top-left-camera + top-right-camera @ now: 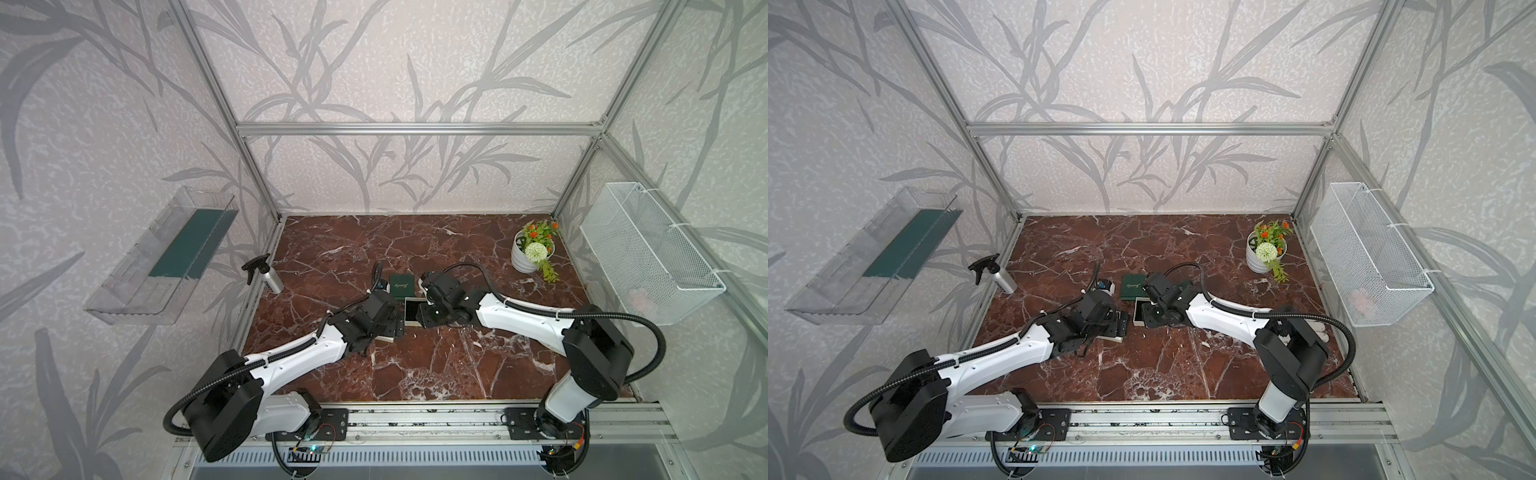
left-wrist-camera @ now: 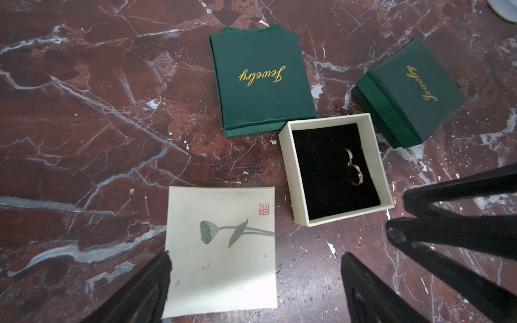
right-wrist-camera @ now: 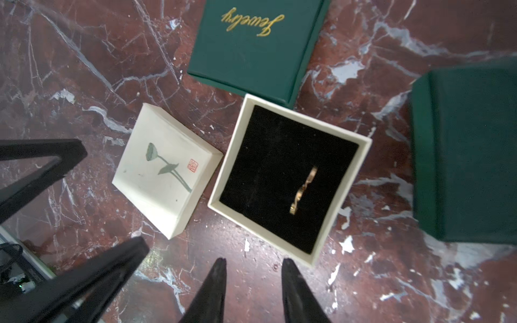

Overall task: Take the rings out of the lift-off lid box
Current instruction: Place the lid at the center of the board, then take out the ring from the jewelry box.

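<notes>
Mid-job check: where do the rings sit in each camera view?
Left wrist: rings on the open cream box's black pad, off-centre.
Right wrist: rings on the same pad.
In a top view: too small to see; box just below centre.
In a top view: likewise; box.
Landmark: flat green Jewelry box beside it.

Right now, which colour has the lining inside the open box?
Black. The lining of the open box shows best in the right wrist view.

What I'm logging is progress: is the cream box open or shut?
Open. The cream box shows its black lining and rings; its lid lies beside it.
</notes>
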You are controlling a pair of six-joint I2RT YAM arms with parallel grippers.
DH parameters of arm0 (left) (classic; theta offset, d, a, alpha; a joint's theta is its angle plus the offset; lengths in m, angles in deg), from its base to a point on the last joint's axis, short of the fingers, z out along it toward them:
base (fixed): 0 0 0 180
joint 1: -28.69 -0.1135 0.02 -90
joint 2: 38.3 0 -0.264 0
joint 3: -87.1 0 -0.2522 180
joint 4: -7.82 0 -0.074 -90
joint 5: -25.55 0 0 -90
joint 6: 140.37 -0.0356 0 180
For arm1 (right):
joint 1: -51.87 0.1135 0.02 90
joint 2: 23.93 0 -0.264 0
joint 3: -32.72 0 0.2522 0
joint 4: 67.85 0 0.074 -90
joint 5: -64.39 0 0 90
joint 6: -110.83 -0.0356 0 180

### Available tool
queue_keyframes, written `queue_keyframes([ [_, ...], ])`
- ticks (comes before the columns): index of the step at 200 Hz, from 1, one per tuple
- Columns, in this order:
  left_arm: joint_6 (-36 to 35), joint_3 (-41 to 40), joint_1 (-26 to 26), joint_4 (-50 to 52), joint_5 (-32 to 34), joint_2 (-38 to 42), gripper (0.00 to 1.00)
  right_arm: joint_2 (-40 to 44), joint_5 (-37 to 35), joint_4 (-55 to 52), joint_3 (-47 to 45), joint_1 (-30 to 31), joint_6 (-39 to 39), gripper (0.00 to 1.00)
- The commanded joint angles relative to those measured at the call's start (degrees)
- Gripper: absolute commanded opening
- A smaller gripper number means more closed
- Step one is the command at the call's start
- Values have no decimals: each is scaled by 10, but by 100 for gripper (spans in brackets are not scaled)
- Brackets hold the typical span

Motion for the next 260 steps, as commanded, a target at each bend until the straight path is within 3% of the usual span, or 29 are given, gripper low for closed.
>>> queue_keyframes([
  [1,2,-9,-8,-12,-9,-3,91,-31,-4,-18,17,2,-8,33],
  [109,15,-17,-27,-49,-50,-20,80,-67,-42,-45,53,1,-8,24],
  [260,19,-10,-42,-78,-73,-53,77,-82,-74,-47,61,-1,-8,18],
])
